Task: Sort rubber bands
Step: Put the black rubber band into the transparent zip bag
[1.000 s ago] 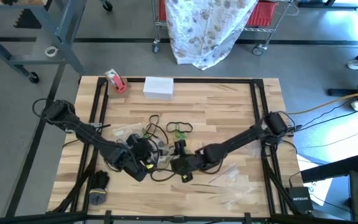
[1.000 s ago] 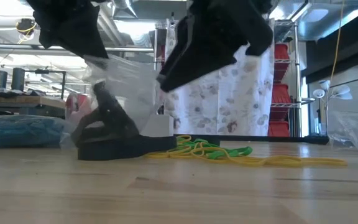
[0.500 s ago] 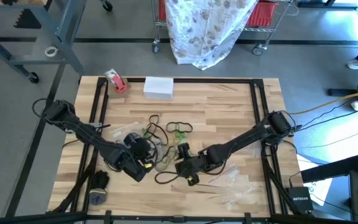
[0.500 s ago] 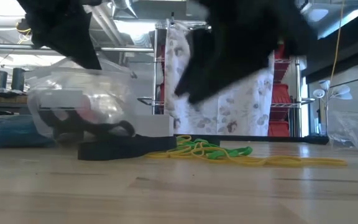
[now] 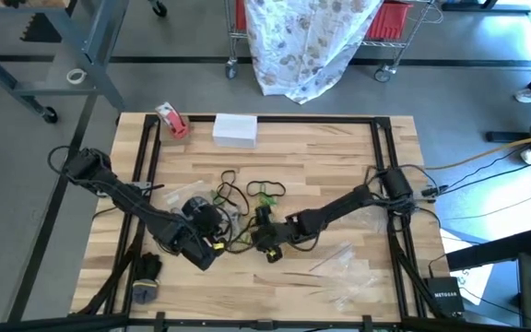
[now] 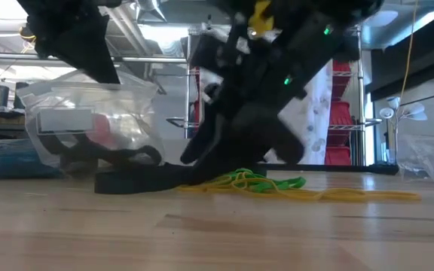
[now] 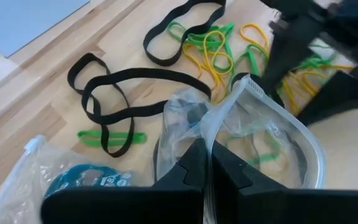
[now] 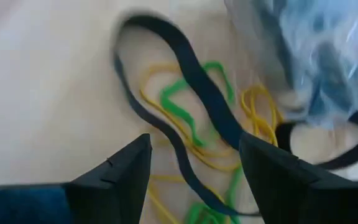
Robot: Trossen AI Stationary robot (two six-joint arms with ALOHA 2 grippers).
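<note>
My left arm reaches in from the table's left edge toward the middle, wrist bent low, and my left pincer [image 7: 207, 163] is clenched on the rim of a clear plastic bag [image 7: 260, 134], holding its mouth up off the wood. In the low view that bag [image 6: 96, 124] hangs above the tabletop [image 6: 217, 226] with black loops slumped in its bottom.

My right arm stretches from the right edge across to the centre, forearm sloping down, and my right pincer [image 8: 194, 165] stands released, its two fingers spread wide above a long black band [image 8: 197, 93] and a tangle of green and yellow bands. It grasps nothing. From above, this pincer [image 5: 264, 242] sits just beside the bag-holding one [image 5: 201, 242].

The rubber bands [image 5: 252, 195] lie scattered in the middle of the table: black loops, green ones, yellow ones, some right under my right fingers, some farther out. Another clear bag with a teal item in it lies near the bag in the left wrist view.
</note>
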